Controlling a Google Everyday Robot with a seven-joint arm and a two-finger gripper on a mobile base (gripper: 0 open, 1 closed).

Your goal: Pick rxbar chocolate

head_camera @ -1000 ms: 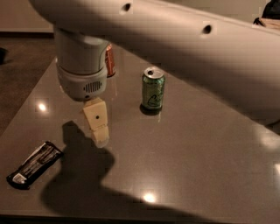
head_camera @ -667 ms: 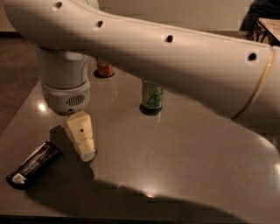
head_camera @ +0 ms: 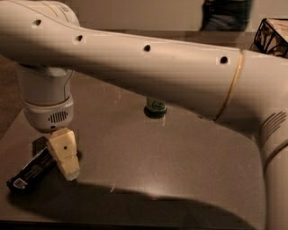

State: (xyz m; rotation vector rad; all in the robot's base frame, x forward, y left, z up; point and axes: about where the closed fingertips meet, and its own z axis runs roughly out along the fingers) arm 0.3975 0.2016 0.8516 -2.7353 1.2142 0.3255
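One reach underway, I judge: gripper [head_camera: 67, 161] hovers over the rxbar chocolate [head_camera: 29, 173], near-left worktop [head_camera: 180, 170]; jaws' spread I cannot tell; next, straddle and close.

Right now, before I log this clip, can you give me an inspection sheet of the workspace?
Surface: dark grey table, glossy, with light reflections.
Job's things: rxbar chocolate, lying flat near the front left corner.
Clutter: green can, mostly hidden behind the arm.
End effector: low at the bar's right end; contact cannot be told.
Cables: nothing seen.
Surroundings: wire basket at top right; dark figure beyond the table.
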